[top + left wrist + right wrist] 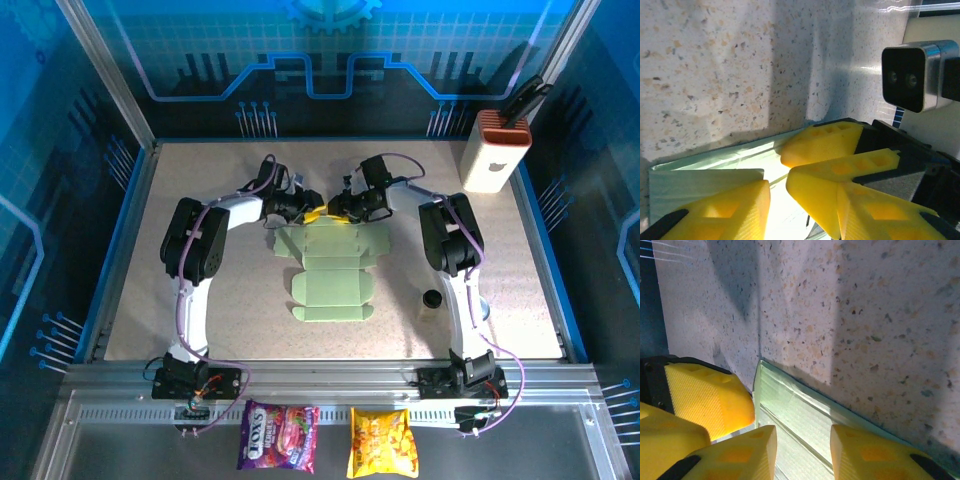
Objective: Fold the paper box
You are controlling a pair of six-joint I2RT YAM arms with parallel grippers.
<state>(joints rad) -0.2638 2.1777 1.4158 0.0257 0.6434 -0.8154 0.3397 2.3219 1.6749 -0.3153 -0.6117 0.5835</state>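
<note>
The paper box [330,272] is a pale green die-cut sheet lying flat in the middle of the table. Both grippers meet tip to tip at its far edge. My left gripper [305,212] comes in from the left and my right gripper [333,211] from the right. In the left wrist view the left gripper [802,205] is open over the sheet [700,172], and the right gripper's yellow fingers [822,142] crowd in beside it. In the right wrist view the right gripper [802,452] is open, its fingers straddling the sheet's creased far strip [795,410]. A left finger [707,395] sits close by.
A white block with an orange ribbed top [495,150] stands at the back right. A small dark object [432,298] lies right of the sheet near the right arm. Two snack packets [278,450] [383,443] lie on the front rail. Blue walls enclose the table.
</note>
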